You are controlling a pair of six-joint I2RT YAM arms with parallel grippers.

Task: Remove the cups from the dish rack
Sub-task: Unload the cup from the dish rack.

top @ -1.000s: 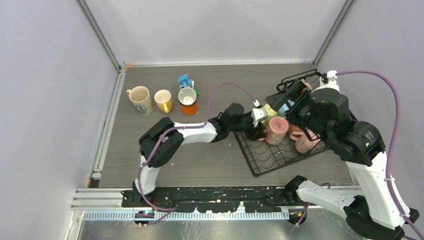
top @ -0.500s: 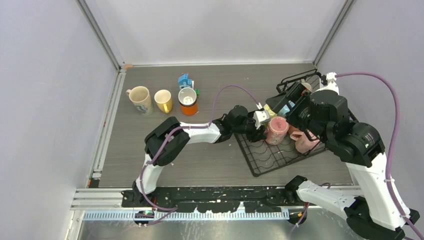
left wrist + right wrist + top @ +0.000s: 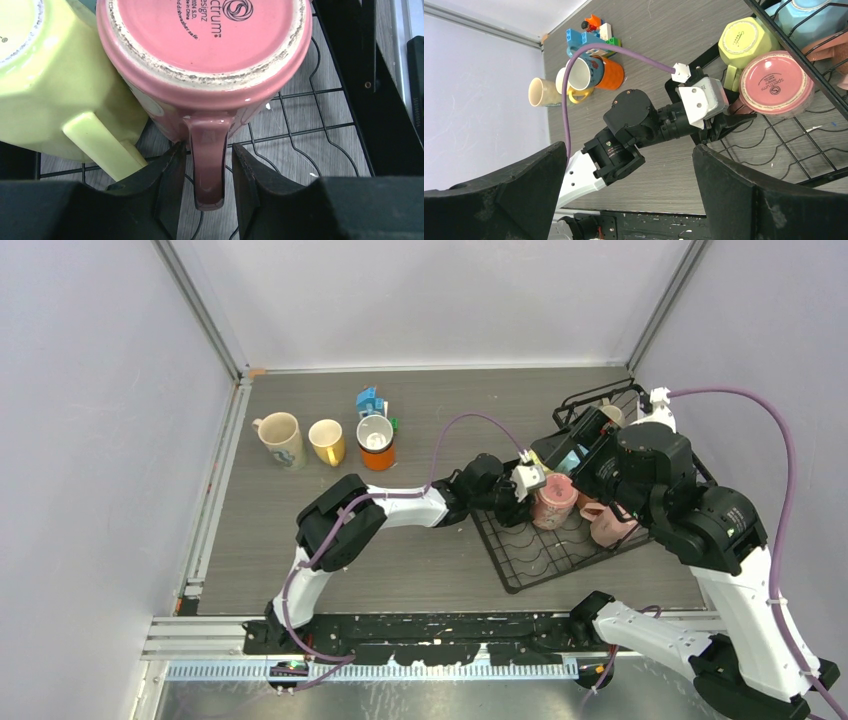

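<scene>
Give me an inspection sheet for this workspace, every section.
Surface: grey wood-grain table.
Job's things: black wire dish rack holds upturned pink ceramic mug and lime ceramic mug; cream mug, yellow mug and orange mug stand on the table.
Clutter: blue-and-white toy block house.
Grippers: left gripper straddles the pink mug's handle, grip unclear; right gripper open, holding nothing.
Cables: purple cable loops over each arm.
Surroundings: pale walls, aluminium frame.

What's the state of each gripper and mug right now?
left gripper: closing on the pink mug handle
right gripper: open, empty, above the dish rack
pink mug: upside down in the rack, against the lime mug
lime mug: upside down in the rack
cream mug: upright on the table
yellow mug: upright on the table
orange mug: upright on the table
</scene>
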